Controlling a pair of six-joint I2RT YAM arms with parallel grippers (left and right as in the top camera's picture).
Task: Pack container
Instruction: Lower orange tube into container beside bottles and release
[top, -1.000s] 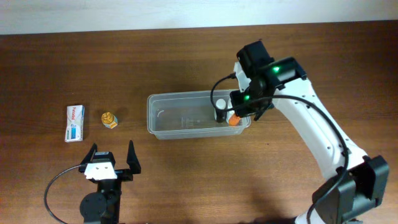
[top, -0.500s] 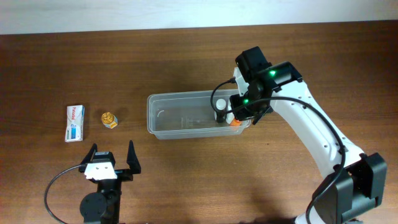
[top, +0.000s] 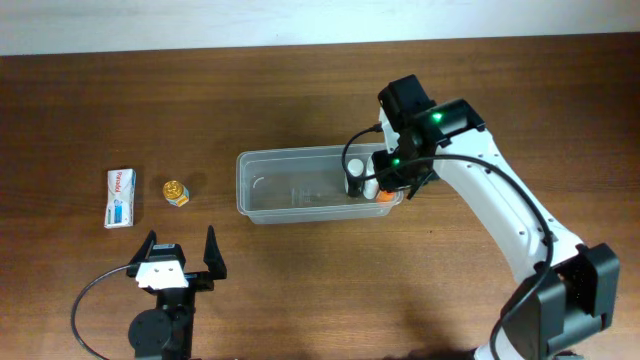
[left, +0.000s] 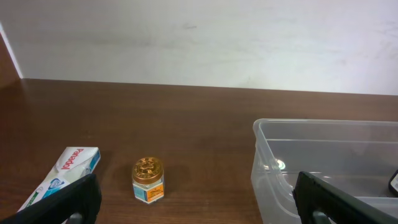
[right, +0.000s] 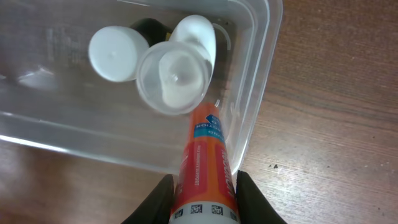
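Here, the right gripper (top: 384, 186) hangs over one short end of the container (top: 290, 192), the end on that arm's side, its fingers (right: 163, 190) clamped on an orange tube (right: 204, 149). In the right wrist view the tube's orange end points down into the tub, just inside the end wall and beside a white-capped bottle (right: 115, 55) that stands in the same corner. Whether that end touches the floor of the tub cannot be told.

The container lies lengthwise at the middle of the wooden table (top: 300, 80).

The left gripper (top: 181, 256) sits well apart at the near edge, jaws spread wide and holding nothing. Beyond it, off the container's far short end, stand a small gold-lidded jar (top: 177, 192) and, just beside the jar, a white box (top: 120, 197) lying flat.
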